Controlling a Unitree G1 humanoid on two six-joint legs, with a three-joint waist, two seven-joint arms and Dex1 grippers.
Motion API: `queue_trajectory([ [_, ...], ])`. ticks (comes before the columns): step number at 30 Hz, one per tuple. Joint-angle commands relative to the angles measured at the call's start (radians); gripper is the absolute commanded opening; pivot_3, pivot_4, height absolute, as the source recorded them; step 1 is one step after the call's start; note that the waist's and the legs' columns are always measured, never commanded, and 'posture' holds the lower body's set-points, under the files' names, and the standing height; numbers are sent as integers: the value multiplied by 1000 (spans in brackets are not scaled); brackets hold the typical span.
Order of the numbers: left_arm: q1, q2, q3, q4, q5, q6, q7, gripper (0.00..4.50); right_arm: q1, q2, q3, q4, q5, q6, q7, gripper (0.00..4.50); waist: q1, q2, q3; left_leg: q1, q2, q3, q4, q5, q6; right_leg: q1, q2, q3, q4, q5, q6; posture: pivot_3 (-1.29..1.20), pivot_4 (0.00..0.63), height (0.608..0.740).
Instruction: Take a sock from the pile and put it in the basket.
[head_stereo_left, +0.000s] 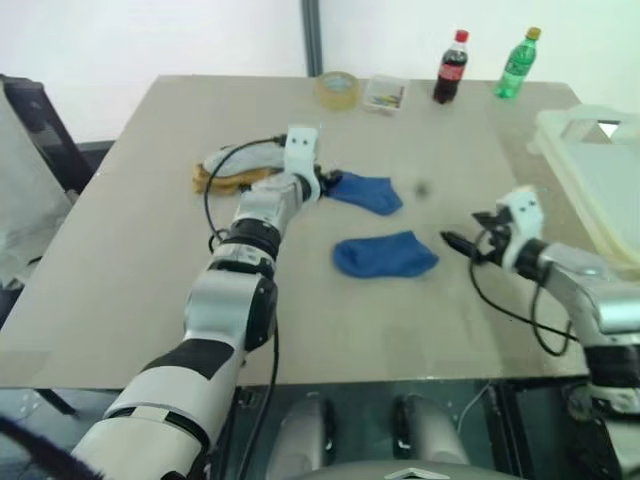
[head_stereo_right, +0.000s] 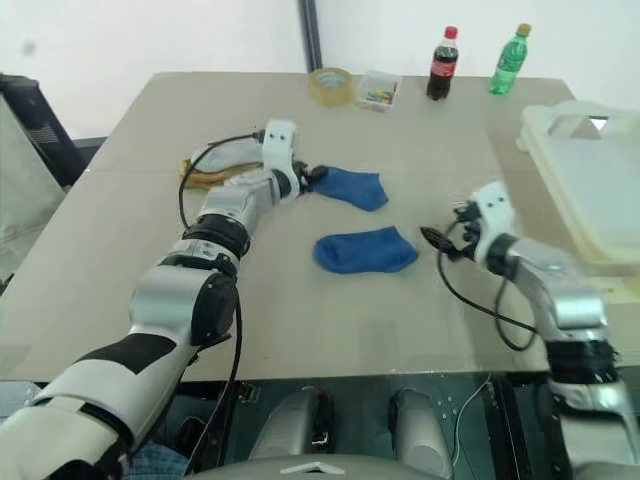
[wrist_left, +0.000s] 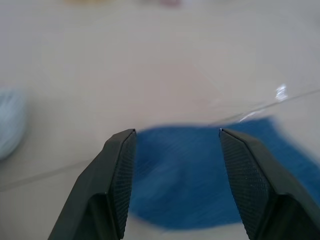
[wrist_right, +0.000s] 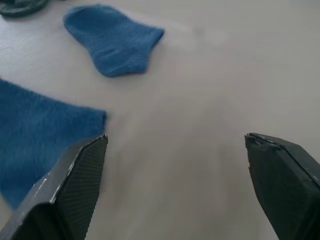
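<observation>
A staged test room or lab rather than a home. A bare tan table (head_stereo_left: 150, 250) stands against plain white walls, with a dark vertical post (head_stereo_left: 311, 35) at top centre of the frame. Along the far edge sit unrelated props: a roll of tape (head_stereo_left: 338, 89), a small clear box (head_stereo_left: 385, 93), a cola bottle (head_stereo_left: 451, 67) and a green bottle (head_stereo_left: 518, 63). A cream bin (head_stereo_left: 590, 170) at right and loose black cables (head_stereo_left: 215, 195) complete the setup
</observation>
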Motion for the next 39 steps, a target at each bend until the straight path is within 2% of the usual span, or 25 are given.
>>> queue_trajectory([
  [1,-39,19,-9,40,45,-83,3,2851,-103,66,-21,127,-7,59,-68,4500,11,0,0,-5,0,1,0,0,0,-5,-1,0,0,0,0,0,150,740],
  [4,-31,28,-1,66,59,-98,11,2851,-189,149,-75,218,30,101,-107,4500,10,0,0,-5,0,4,-1,0,-1,-5,-1,0,0,0,0,0,150,740],
  [8,-20,22,3,68,65,-93,-18,2851,-239,206,-100,266,39,128,-134,4500,10,0,0,-4,0,4,-1,1,-1,-5,-1,0,0,0,1,0,150,740],
  [16,26,5,-6,26,60,-60,-134,2851,-250,260,-81,298,12,110,-134,4500,-10,0,0,-1,0,3,-1,1,-2,-5,0,0,6,0,0,0,150,740],
  [29,91,42,-10,-56,59,3,-180,2851,-349,317,-200,535,24,-75,-152,4500,-21,1,-1,4,1,4,0,1,-2,-5,0,3,15,0,0,0,150,740],
  [30,92,43,-10,-56,59,3,-179,2979,-353,318,-201,546,21,-85,-151,3972,-21,1,-1,4,1,4,0,2,-2,-5,0,3,15,0,0,0,150,740],
  [34,94,42,-12,-57,61,4,-174,2979,-359,321,-198,566,15,-106,-139,2604,-22,1,-1,4,1,4,0,3,-5,-5,0,3,15,0,0,0,150,740],
  [38,98,39,-14,-59,61,4,-178,2979,-357,320,-200,575,12,-118,-138,808,-23,1,-1,4,1,4,0,3,-5,-5,0,3,15,0,0,0,150,740],
  [39,100,38,-15,-60,61,3,-178,2979,-356,321,-201,577,12,-122,-141,491,-23,1,-1,4,1,4,0,3,-5,-5,0,3,15,0,0,0,150,740],
])
